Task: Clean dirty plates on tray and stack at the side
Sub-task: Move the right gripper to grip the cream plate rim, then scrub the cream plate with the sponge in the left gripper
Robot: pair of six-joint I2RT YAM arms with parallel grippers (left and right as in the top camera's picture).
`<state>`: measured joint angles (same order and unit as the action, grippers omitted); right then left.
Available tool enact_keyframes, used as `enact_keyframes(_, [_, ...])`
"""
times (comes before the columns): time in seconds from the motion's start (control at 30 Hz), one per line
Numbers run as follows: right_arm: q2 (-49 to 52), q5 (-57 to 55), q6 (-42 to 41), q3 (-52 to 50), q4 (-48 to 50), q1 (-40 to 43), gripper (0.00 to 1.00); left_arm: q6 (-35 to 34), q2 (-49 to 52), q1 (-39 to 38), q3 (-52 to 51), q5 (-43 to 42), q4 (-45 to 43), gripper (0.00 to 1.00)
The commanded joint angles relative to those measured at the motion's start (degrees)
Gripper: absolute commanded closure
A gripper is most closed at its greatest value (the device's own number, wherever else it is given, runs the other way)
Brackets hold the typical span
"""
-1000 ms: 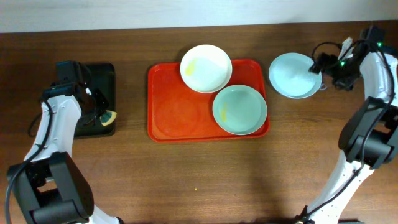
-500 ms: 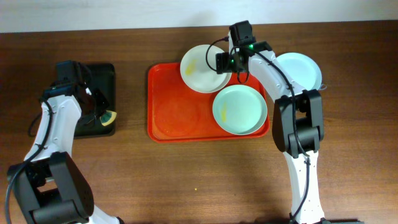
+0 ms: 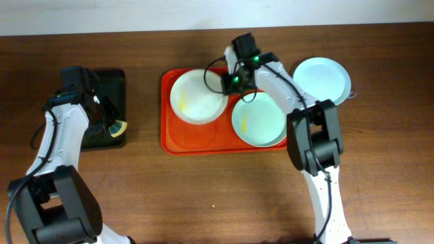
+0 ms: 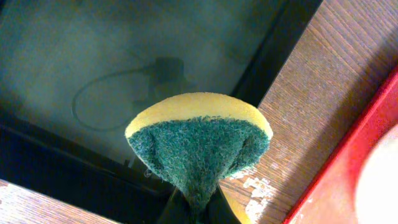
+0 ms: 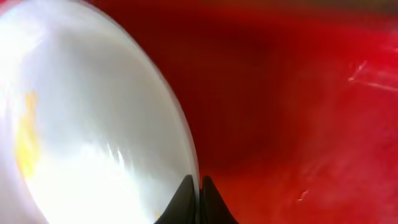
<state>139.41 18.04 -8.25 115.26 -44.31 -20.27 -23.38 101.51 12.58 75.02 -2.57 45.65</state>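
The red-orange tray [image 3: 171,139] lies mid-table. On its left half sits a cream-white plate [image 3: 196,98] with a yellow smear [image 5: 28,137]. My right gripper [image 3: 230,83] is shut on that plate's right rim, one thin black finger on each side of the edge [image 5: 199,194]. A mint-green plate [image 3: 259,120] with a small yellow smear fills the tray's right half. Another pale mint plate [image 3: 322,80] rests on the table right of the tray. Over a black tray [image 3: 108,81], my left gripper [image 3: 110,123] is shut on a yellow and green sponge [image 4: 199,146].
The black tray [image 4: 74,62] stands at the far left, with a strip of bare wood between it and the red tray's edge [image 4: 351,177]. My right arm reaches over the tray's back edge. Open table lies in front of both trays.
My right arm has swung left from the mint plate on the table to the cream-white plate and shut on its rim. That plate has slid left and forward on the tray. The left arm is still.
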Motion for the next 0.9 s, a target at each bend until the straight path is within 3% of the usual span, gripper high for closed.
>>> enact_keyframes(0.0, [0.09,-2.05,4.37,-0.24,-5.51,-2.6,0.96,0.92,-1.14,0.17,0.76,0.44,-0.13,1.0])
enact_keyframes(0.1, [0.09,-2.19,6.54,-0.24,-9.73,-2.64,0.96,0.92,-1.14,0.17,0.76,0.42,-0.13,1.0])
enact_keyframes(0.27, [0.13,-2.49,5.95,-0.68,-6.43,-2.58,0.96,2.03,-1.14,-0.24,0.76,-4.17,-0.83,1.0])
enact_keyframes(0.43, [0.7,-6.03,1.44,-0.72,-5.73,-2.58,0.96,1.92,-1.14,-7.96,0.76,-7.76,-3.19,1.0])
enact_keyframes(0.57, [0.7,-5.64,0.24,-0.72,-6.01,-2.6,0.96,-3.63,-0.85,-18.73,0.76,-7.63,-11.28,1.0])
enact_keyframes(0.73, [0.74,-5.64,0.24,-0.74,-6.23,-2.6,0.96,-4.46,4.74,-24.9,0.76,-7.13,-23.43,1.0])
enact_keyframes(0.87, [0.81,-5.64,0.24,-0.74,-6.23,-2.6,0.96,-4.48,9.2,-27.85,0.76,-7.08,-26.12,1.0])
